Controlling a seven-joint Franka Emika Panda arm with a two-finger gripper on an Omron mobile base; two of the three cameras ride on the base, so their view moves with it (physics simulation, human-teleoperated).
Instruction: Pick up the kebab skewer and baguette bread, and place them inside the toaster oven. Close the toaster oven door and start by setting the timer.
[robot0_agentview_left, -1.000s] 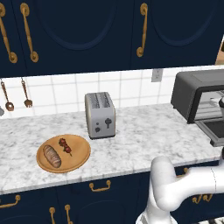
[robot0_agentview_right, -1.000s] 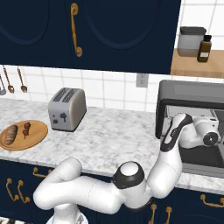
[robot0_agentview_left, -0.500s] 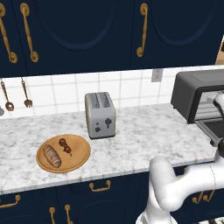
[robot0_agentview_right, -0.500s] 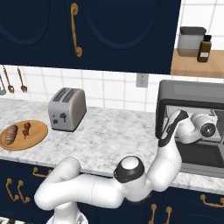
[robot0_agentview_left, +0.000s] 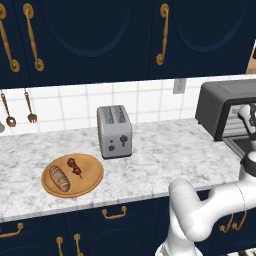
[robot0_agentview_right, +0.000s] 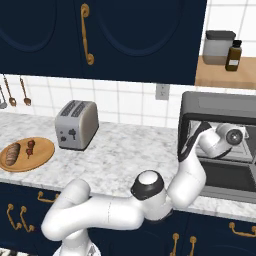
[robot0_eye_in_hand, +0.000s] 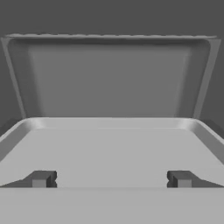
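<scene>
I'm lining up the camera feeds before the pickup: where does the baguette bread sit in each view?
Left base view: baguette bread lies lower left, on the round wooden plate, left of the kebab skewer.
Right base view: far left edge, on the same plate.
Hand view: not in it.
Shared landmark: the silver toaster, right of the plate.

Arm outstretched rightward, pincer (robot0_eye_in_hand: 111, 179) wide open
</scene>
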